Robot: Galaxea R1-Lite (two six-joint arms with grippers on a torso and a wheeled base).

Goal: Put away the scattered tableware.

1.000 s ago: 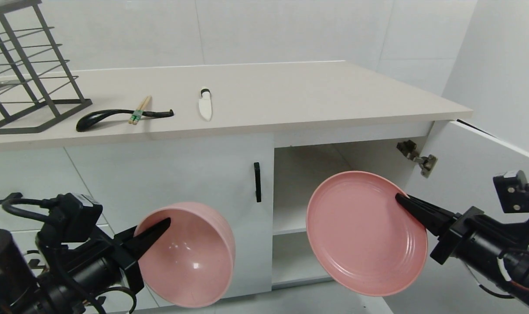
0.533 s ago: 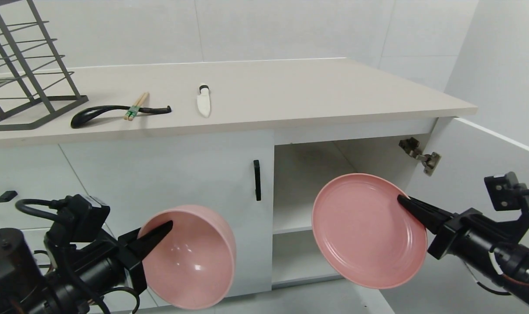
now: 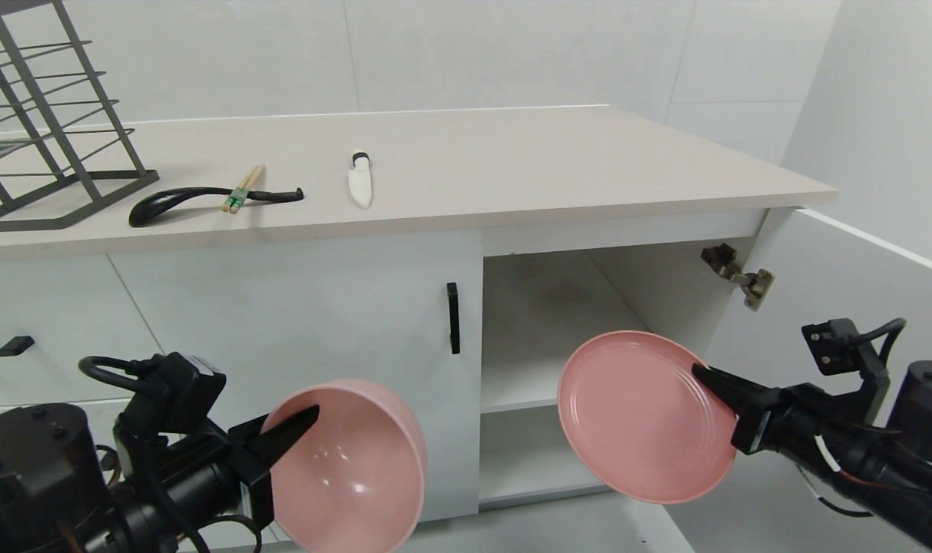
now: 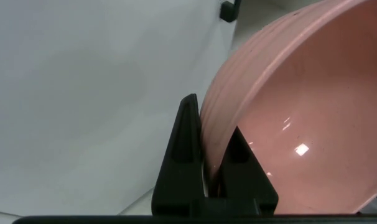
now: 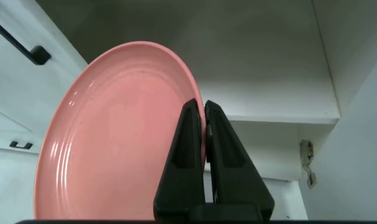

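Rim of the pink bowl (image 3: 358, 476) sits clamped in our left pincer (image 3: 300, 422), before the shut cabinet door (image 3: 320, 307). Our right pincer (image 3: 704, 372) pinches the edge of the pink plate (image 3: 635, 415) before the open cabinet (image 3: 527, 322). On the tabletop (image 3: 512, 161) lie the spoon (image 3: 181, 201), chopsticks (image 3: 241, 190) and knife (image 3: 360, 180).

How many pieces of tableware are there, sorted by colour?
Pink: 2, the bowl and plate
Black: 1, the spoon
White: 1, the knife
Wood: 1, the chopsticks, counted as a pair
Total: 5
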